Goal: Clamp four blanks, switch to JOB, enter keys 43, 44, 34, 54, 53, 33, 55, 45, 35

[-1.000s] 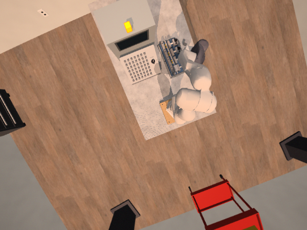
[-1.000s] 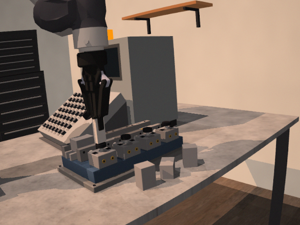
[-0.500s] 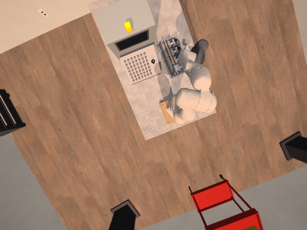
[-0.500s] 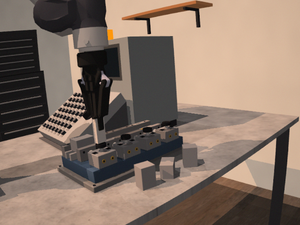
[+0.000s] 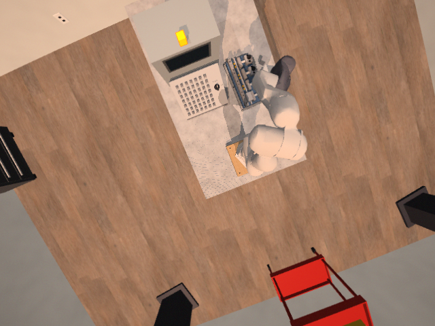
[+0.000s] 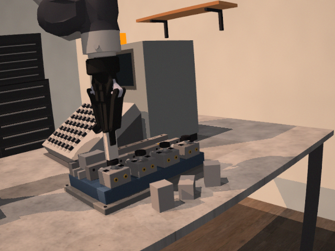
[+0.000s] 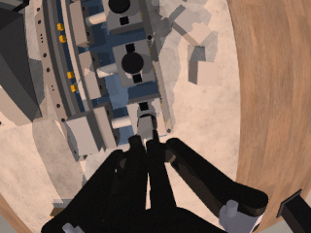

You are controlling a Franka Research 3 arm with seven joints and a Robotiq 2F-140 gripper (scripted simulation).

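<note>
My gripper (image 6: pixel 111 160) (image 7: pixel 147 126) is shut and empty, pointing straight down. Its tips touch the black valve knob of the nearest station's block (image 6: pixel 114 177). That knob sits lower than the other three knobs (image 6: pixel 140 152) (image 6: pixel 164 144) (image 7: pixel 132 61). One grey blank (image 6: pixel 90 159) (image 7: pixel 84 135) lies on the nearest station's rails of the blue vise fixture (image 6: pixel 126 189) (image 5: pixel 238 82). Three blanks (image 6: pixel 161 195) (image 6: pixel 186 186) (image 6: pixel 211 172) stand loose on the table beside the fixture; two of them also show in the wrist view (image 7: pixel 208 68). The amber lamp (image 5: pixel 181 37) (image 6: pixel 123 38) on the cabinet is lit.
The sloped keypad (image 5: pixel 196 93) (image 6: pixel 73 126) with its selector (image 5: pixel 216 85) lies left of the fixture, in front of the grey cabinet (image 6: pixel 167 83). The table edge (image 6: pixel 243 186) runs close beside the loose blanks. A wooden board (image 5: pixel 236 159) lies near the arm's base.
</note>
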